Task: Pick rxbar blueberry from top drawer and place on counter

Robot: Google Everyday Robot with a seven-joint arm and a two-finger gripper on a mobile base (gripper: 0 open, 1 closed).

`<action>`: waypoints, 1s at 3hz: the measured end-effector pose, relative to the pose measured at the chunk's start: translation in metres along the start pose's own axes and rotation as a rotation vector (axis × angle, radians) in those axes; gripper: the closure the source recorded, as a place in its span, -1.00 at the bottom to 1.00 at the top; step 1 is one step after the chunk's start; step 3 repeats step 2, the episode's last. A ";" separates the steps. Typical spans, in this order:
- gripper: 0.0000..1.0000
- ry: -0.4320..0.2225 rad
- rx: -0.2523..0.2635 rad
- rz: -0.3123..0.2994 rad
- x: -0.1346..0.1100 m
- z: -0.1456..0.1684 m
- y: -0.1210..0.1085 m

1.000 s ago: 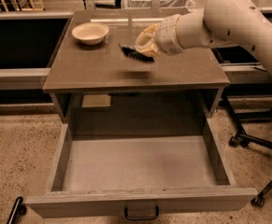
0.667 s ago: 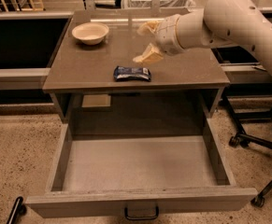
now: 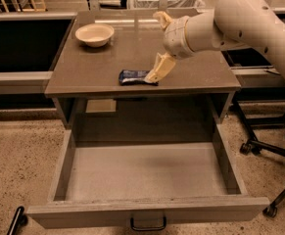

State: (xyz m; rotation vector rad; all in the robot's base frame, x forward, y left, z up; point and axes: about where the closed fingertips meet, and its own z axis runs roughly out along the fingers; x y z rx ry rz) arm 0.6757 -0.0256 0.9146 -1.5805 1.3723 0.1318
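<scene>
The rxbar blueberry [image 3: 134, 77], a dark blue bar with a white label patch, lies flat on the counter [image 3: 83, 72] near its front edge. My gripper [image 3: 158, 44] hovers just right of and above the bar, open and empty; one finger [image 3: 160, 68] reaches down next to the bar's right end, the other [image 3: 162, 18] points up. The top drawer [image 3: 147, 173] is pulled fully out below, its pale floor bare, with the dark handle [image 3: 148, 225] on its front.
A cream bowl [image 3: 95, 34] sits at the counter's back left. A wire basket [image 3: 167, 2] stands behind the counter. Black chair legs with castors [image 3: 264, 146] are to the right of the cabinet. A dark shelf opening [image 3: 19, 38] lies to the left.
The bar was held in my gripper above the counter; it now lies on the counter. My fingers have opened and the gripper has barely moved.
</scene>
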 end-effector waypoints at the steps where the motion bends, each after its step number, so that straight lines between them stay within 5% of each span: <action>1: -1.00 0.028 0.000 -0.028 -0.002 -0.032 0.001; 3: -1.00 0.029 -0.001 -0.029 -0.003 -0.034 0.001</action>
